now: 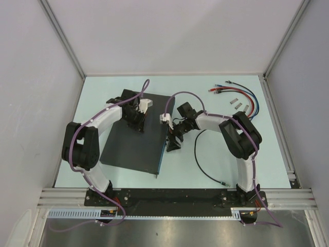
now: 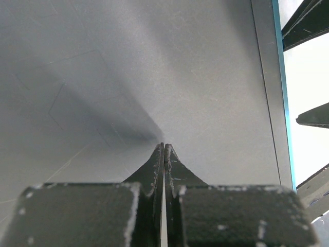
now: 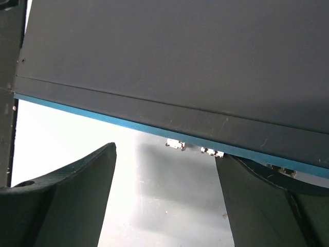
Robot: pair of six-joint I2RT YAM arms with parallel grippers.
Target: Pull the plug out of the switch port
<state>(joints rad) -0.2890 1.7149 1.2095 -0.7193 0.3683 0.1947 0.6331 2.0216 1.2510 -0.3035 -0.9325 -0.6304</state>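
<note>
Switch: a flat black box lying askew on the pale table, left of centre in the top view. Its thin blue face looks toward 4 o'clock.
Switch top: the left wrist view shows a plain dark panel with the blue edge along its 3 o'clock side.
Sockets: the right wrist view shows small pale socket parts under the blue strip. Whether a plug sits in any of them cannot be told.
Left gripper: clenched, its two fingers pressed together with nothing between them. The tips are down at the switch top, near its middle.
Right gripper: released, with its fingers spread wide. It sits just beside the blue face, on the 3 o'clock side of the switch, and grasps nothing that can be seen.
Black cable: it lies loose on the table at 4 o'clock from the switch. One end is near the right arm's base, and the other runs up beneath the right arm, where it is hidden.
Spare cables: a red, blue and black bunch at 1 o'clock on the table, well apart from the switch.
Grey pieces: a few small ones just below that bunch.
</note>
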